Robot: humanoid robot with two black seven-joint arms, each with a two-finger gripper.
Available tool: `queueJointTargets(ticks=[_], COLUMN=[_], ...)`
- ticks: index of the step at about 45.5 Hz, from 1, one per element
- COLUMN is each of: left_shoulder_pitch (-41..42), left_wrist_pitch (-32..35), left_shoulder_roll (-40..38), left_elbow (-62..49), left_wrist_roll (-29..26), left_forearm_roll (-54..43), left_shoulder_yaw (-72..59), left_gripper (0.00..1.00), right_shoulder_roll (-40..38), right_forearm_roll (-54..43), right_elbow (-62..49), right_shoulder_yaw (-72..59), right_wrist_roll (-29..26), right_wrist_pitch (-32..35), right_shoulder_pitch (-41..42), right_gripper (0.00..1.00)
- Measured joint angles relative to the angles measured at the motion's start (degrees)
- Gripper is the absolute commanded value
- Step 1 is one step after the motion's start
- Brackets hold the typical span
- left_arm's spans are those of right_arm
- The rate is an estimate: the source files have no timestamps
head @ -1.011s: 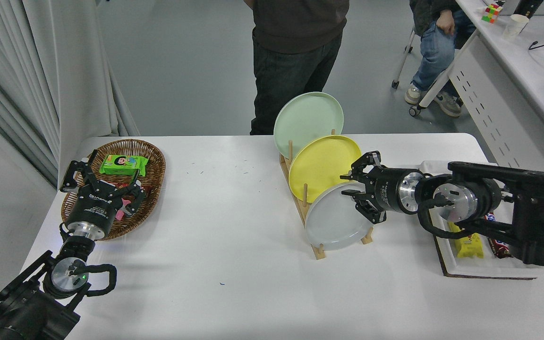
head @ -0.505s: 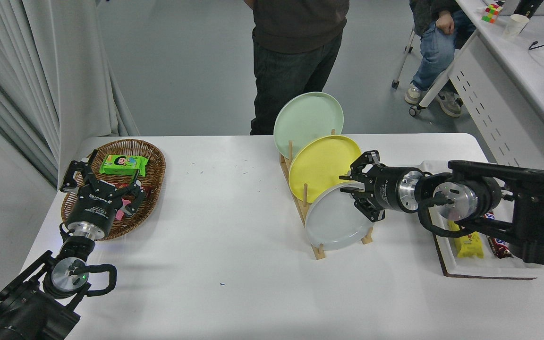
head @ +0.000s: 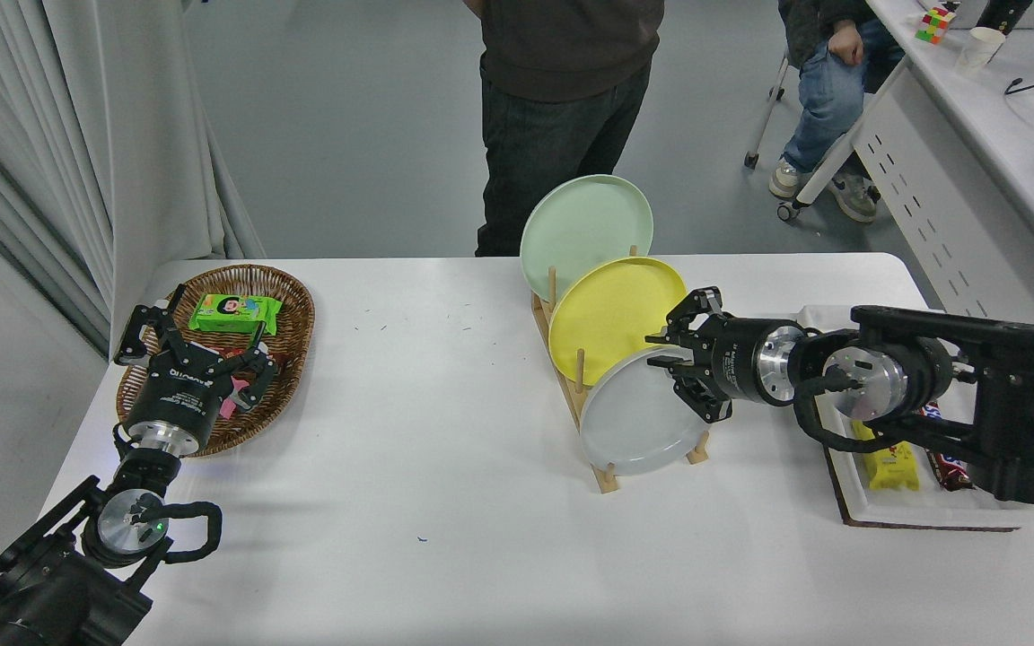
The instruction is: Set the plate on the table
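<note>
At the counter's (head: 445, 502) far left corner, the robot's left hand (head: 189, 345) rests with fingers spread above a wicker basket (head: 288, 309) that holds a green packet (head: 234, 312). Toward the right edge, a white tray (head: 921, 516) carries a yellow snack bar (head: 892, 467). From the right, the right hand (head: 674, 363) reaches the upper right rim of the grey plate (head: 638, 417), its fingers apart on either side of the rim, not visibly clamped. The plate stands tilted in the nearest slot of a wooden rack (head: 607, 475) mid-counter, with a yellow plate (head: 611, 309) and a pale green plate (head: 584, 224) behind it. A person (head: 562, 99) stands beyond the far edge.
</note>
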Motion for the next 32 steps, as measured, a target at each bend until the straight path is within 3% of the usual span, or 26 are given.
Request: queueJointTargets(ticks=[32], left_shoulder_pitch=[0.0], left_wrist_pitch=[0.0], left_shoulder_roll=[0.0], left_elbow=[0.0], left_wrist_roll=[0.0], left_forearm_roll=[0.0], left_shoulder_yaw=[0.0], left_gripper=[0.98], right_shoulder_roll=[-0.2], right_forearm_roll=[1.78], right_elbow=[0.05], right_shoulder_yaw=[-0.01], right_wrist_roll=[-0.15], right_wrist_pitch=[-0.08], right_shoulder_pitch=[0.26], right_gripper=[0.17])
